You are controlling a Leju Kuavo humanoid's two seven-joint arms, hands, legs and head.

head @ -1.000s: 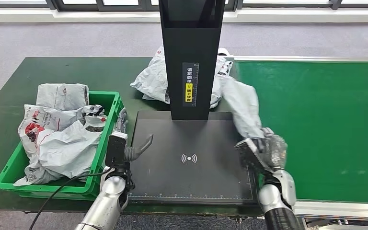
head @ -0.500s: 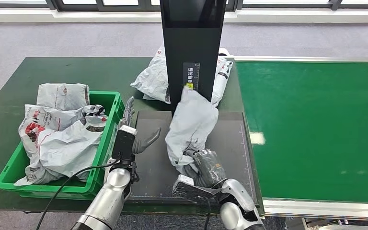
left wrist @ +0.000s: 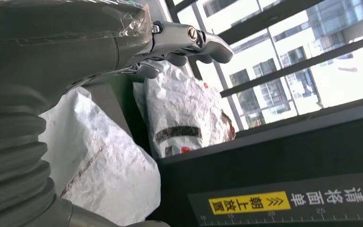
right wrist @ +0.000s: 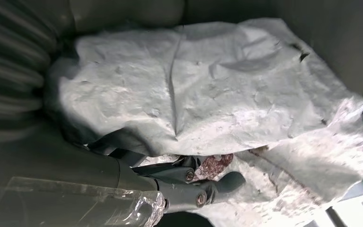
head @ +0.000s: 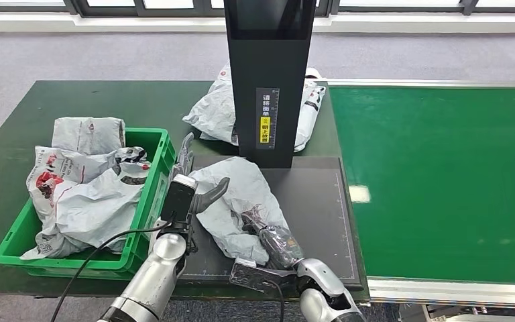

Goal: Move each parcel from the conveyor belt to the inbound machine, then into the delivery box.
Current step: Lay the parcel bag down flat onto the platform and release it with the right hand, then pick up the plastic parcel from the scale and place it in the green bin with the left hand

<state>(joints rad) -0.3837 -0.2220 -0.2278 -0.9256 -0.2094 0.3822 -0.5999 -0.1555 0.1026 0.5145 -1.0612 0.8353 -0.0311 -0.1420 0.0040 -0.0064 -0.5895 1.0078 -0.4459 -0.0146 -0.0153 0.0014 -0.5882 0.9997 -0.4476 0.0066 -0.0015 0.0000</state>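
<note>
Parcel [head: 231,194], one, grey, on scanner plate [head: 315,201], gripped by right hand [head: 275,241]; left hand [head: 191,194] spread, empty. Three parcels in green box [head: 151,194].

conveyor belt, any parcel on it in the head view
No, the green conveyor belt lies bare; the parcel held by the right hand lies on the black scanner plate.

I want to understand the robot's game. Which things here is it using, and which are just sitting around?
Using:
grey parcel, held by the right hand on the black inbound machine
left hand, beside the parcel
green delivery box
conveyor belt

Sitting around:
parcels already in the box
parcel behind the machine's post
</note>
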